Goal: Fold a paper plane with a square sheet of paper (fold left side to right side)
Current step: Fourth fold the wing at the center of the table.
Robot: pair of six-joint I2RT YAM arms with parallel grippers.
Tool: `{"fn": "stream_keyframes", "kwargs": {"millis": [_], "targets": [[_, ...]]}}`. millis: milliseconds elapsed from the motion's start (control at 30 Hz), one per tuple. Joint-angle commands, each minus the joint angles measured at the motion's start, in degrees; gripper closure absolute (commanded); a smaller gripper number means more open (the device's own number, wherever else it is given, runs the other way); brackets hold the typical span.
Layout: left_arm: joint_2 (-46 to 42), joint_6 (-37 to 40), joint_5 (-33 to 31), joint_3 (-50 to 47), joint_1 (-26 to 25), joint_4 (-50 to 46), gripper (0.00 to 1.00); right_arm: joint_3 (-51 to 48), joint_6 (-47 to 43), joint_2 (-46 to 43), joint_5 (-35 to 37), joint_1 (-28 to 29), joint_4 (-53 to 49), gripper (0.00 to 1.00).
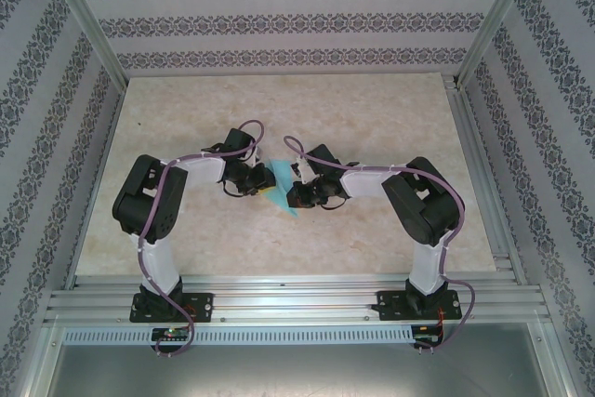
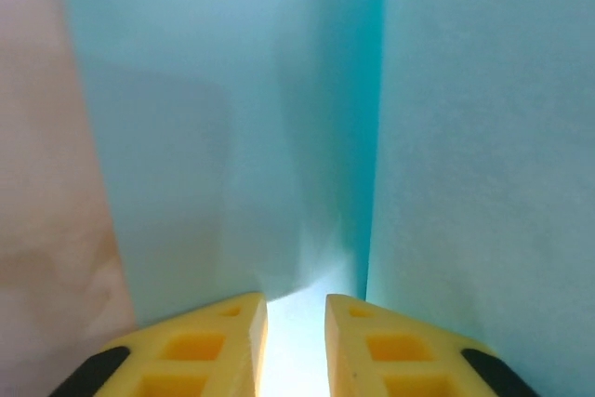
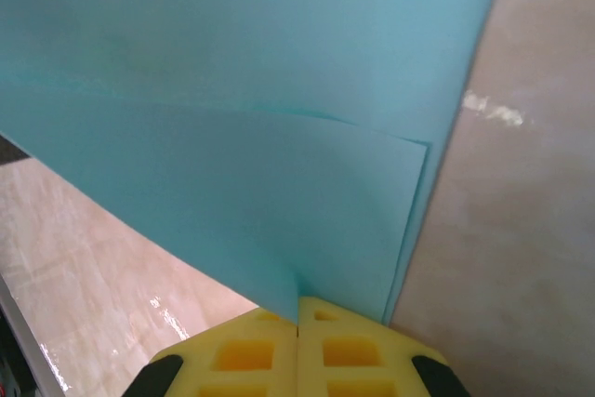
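Observation:
The square sheet of paper (image 1: 280, 194), light blue, lies folded between my two grippers at the table's middle, and from above it looks like a narrow wedge pointing toward me. Whether it has the paper plane's shape I cannot tell. My left gripper (image 1: 261, 185) is at its left edge. In the left wrist view the yellow fingers (image 2: 232, 341) stand a little apart around the gripper's middle (image 2: 296, 309), with paper (image 2: 465, 137) creased upright ahead. My right gripper (image 3: 297, 306) is shut on a lifted flap of the paper (image 3: 279, 90), seen from above at the sheet's right (image 1: 297, 194).
The beige marble-patterned table top (image 1: 279, 109) stretches all round the sheet. Aluminium rails (image 1: 297, 299) run along the near edge, and patterned walls close in the back and both sides. Both arms bend inward from their bases.

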Motion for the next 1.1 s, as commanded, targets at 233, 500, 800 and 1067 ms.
{"fn": "stream_keyframes", "kwargs": {"millis": [233,500,800,1067], "targets": [[-5.41,-3.87,2.81,-2.99,0.05,1.39,0.79,-3.11,2.95,-1.08,-0.96,-1.44,5.55,0.95],[-3.43,-8.17,6.07,-4.98,-1.79,8.92,0.81,-5.68,6.91,-2.14,-2.78,-1.83,10.67,0.95],[-0.28,-9.43,6.62,-4.62,-2.29,11.31,0.76,-5.92,7.32,-2.08,-2.97,-1.81,10.86,0.94],[1.00,-9.95,6.45,-4.82,-2.59,12.03,0.71,-3.84,5.49,-3.05,-2.41,-1.95,7.19,0.85]]}}
